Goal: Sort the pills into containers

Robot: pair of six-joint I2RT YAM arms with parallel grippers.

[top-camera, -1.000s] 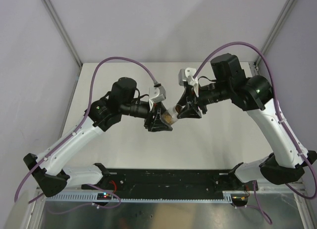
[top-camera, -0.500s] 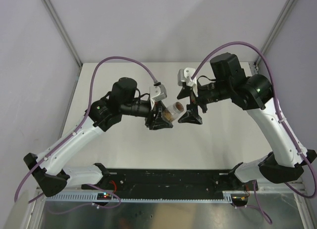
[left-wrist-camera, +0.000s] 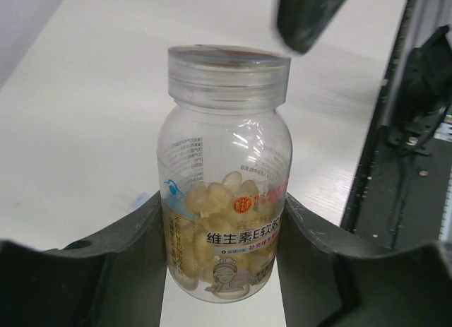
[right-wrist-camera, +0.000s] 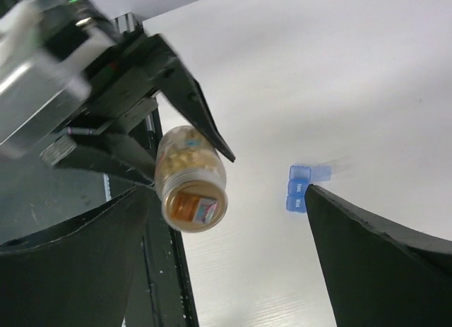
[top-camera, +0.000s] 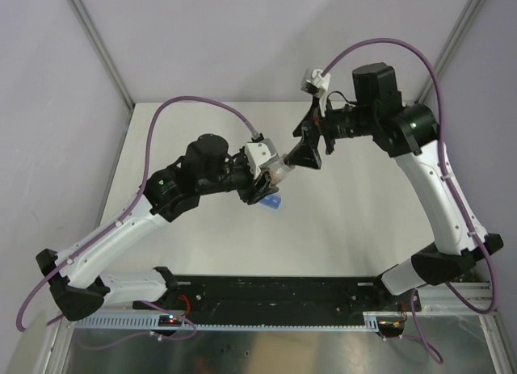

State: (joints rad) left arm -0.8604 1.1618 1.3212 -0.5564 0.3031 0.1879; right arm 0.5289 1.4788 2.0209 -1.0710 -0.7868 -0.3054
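Observation:
A clear bottle (left-wrist-camera: 226,186) of pale yellow pills (left-wrist-camera: 212,203) is clamped round its lower body by my left gripper (left-wrist-camera: 222,203), held above the table with its screw lid (left-wrist-camera: 228,76) on. The top view has this bottle (top-camera: 277,174) pointing at my right gripper (top-camera: 308,144), which stands open just past the lid and touches nothing. From the right wrist I look onto the bottle's lid end (right-wrist-camera: 192,193), between my open right gripper's (right-wrist-camera: 226,263) fingers. The containers, a small light-blue pill box (right-wrist-camera: 299,188), lie on the table, just below the left gripper in the top view (top-camera: 273,203).
The white table (top-camera: 363,220) is walled in by grey panels at the back and sides. A black rail (top-camera: 275,293) with both arm bases runs along the near edge. One finger of the right gripper (left-wrist-camera: 307,16) hangs above the bottle in the left wrist view.
My right gripper let go of the bottle's lid end, opened wide and moved toward the far side of the table. The left arm shifted the bottle slightly the same way, uncovering the blue pill box.

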